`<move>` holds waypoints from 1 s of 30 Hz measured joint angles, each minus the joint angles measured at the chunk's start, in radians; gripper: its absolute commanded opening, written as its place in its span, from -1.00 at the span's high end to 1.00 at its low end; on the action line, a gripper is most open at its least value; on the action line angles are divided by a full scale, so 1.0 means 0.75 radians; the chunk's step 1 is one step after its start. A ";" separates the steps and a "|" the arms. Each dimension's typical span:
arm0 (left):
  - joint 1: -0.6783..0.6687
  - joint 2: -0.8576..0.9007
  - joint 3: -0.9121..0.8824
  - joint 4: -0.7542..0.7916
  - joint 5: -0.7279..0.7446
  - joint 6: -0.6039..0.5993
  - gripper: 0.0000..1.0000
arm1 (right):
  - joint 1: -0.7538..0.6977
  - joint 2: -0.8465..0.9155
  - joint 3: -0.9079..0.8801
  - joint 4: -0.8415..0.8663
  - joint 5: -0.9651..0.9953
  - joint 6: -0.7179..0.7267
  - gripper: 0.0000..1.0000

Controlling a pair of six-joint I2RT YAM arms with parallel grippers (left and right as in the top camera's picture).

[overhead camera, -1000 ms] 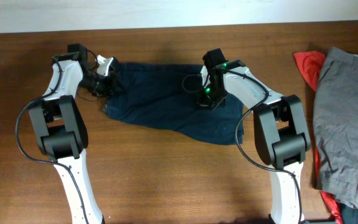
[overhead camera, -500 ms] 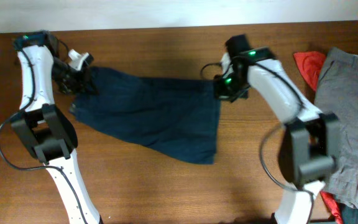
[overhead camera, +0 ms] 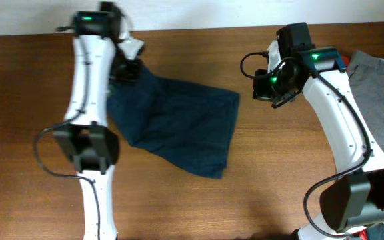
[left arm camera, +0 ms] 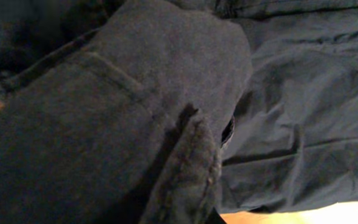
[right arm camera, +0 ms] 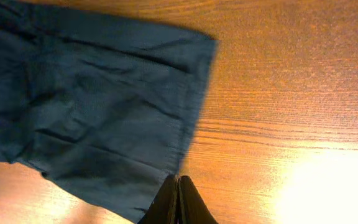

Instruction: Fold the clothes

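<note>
The clothes, dark navy shorts (overhead camera: 175, 127), lie spread on the wooden table, their far left corner lifted and bunched. My left gripper (overhead camera: 127, 65) is shut on that corner. In the left wrist view navy cloth (left arm camera: 166, 93) fills the frame, and a thick seamed fold runs down into the left gripper (left arm camera: 194, 211). My right gripper (overhead camera: 272, 87) hangs to the right of the shorts, apart from them. In the right wrist view the right gripper (right arm camera: 178, 199) is shut and empty above bare wood, beside the hem of the shorts (right arm camera: 104, 106).
A grey garment (overhead camera: 382, 93) lies at the table's right edge, with a bit of red cloth (overhead camera: 360, 233) showing below it. The table's far edge (overhead camera: 199, 29) meets a white wall just behind both grippers.
My right gripper has let go of the shorts' right corner and drawn away to the right. My left gripper has lifted its corner higher.
</note>
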State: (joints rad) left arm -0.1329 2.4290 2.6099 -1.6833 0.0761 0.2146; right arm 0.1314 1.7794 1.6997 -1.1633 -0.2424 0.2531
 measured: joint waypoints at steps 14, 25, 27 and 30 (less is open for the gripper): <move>-0.438 -0.055 0.000 -0.001 -0.376 -0.243 0.99 | -0.041 0.000 0.000 -0.081 0.174 0.007 0.92; -0.266 -0.316 0.000 -0.001 -0.590 -0.248 0.99 | -0.346 0.000 0.000 -0.120 0.172 0.016 0.92; -0.251 -0.320 0.000 0.001 -0.601 -0.248 0.99 | -0.355 0.000 0.000 -0.120 0.168 0.012 0.92; -0.276 -0.318 -0.031 0.034 -0.602 -0.249 0.99 | -0.356 0.000 0.000 -0.119 0.163 0.011 0.92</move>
State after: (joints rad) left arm -0.3401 2.1906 2.5870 -1.6581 -0.3752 0.0277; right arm -0.1352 1.7794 1.6997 -1.2526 -0.1204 0.2611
